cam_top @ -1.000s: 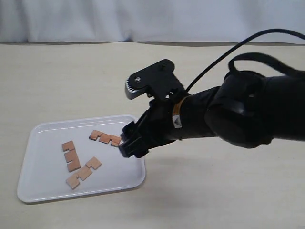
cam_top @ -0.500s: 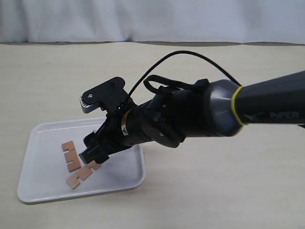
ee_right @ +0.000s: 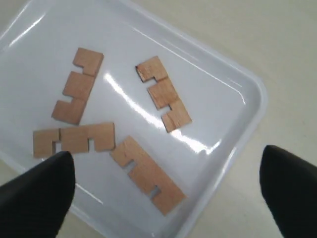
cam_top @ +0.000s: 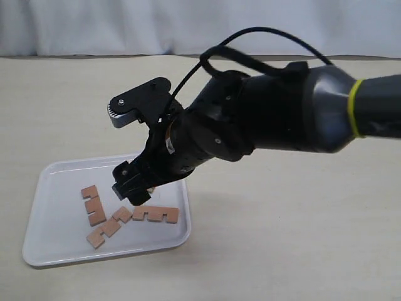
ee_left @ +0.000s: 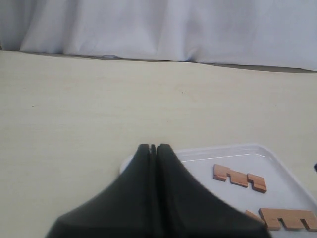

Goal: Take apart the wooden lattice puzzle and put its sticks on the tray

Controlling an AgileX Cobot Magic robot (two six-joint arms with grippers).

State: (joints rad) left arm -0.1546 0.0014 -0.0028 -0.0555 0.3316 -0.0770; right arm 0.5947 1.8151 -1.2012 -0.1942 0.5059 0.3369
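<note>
No assembled lattice puzzle shows. Four separate notched sticks lie flat on the white tray (ee_right: 257,99): stick (ee_right: 78,85), stick (ee_right: 163,93), stick (ee_right: 74,139) and stick (ee_right: 147,174). In the exterior view I make out three sticks: stick (cam_top: 93,205), stick (cam_top: 108,227) and stick (cam_top: 155,215). My right gripper (cam_top: 131,187) hangs just above the tray (cam_top: 56,182), and it is open (ee_right: 167,154) and empty. My left gripper (ee_left: 152,147) is shut on nothing, beside the tray's corner (ee_left: 198,151). It is out of the exterior view.
The tray sits at the near left of a beige tabletop (cam_top: 282,251). A white curtain (cam_top: 188,25) hangs behind the table. The right arm's black body (cam_top: 263,113) and cable stretch across the middle, over the tray's right side.
The right arm swung left over the tray and then rose again. A stick now lies on the tray's near right part, where none lay before.
</note>
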